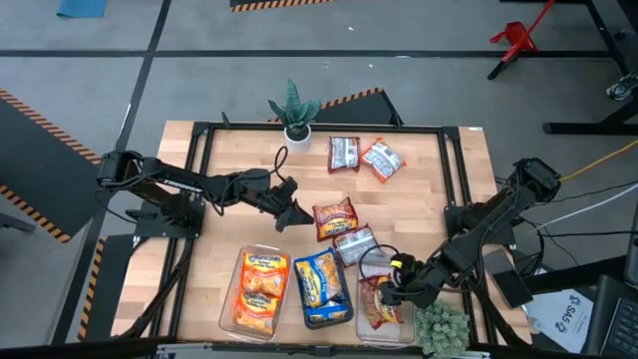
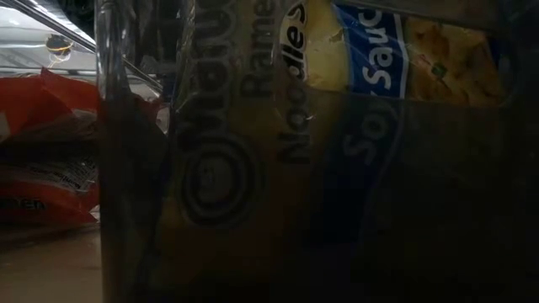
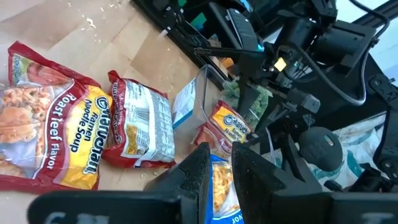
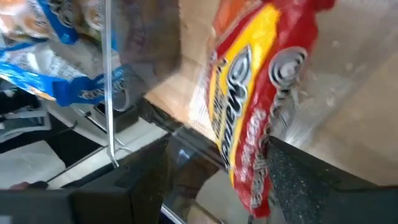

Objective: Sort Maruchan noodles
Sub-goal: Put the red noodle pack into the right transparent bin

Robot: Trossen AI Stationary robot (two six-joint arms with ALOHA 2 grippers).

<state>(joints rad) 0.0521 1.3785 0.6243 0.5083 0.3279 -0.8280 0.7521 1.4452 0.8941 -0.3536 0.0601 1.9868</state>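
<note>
Three bins near the table's front hold sorted packets; four red packets lie loose. The right gripper, fingers parting, lets go a red packet; the left gripper, fingers narrow, hovers empty.

Overhead view of whole table, low view pressed against bin

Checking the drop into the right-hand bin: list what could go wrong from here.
1. The red packet sits tilted at the right gripper; it may lean on the clear bin wall rather than lie flat.
2. Pulling out, the gripper could snag the packet or nudge the bin.
3. The left gripper hovers near the loose red packet.
</note>
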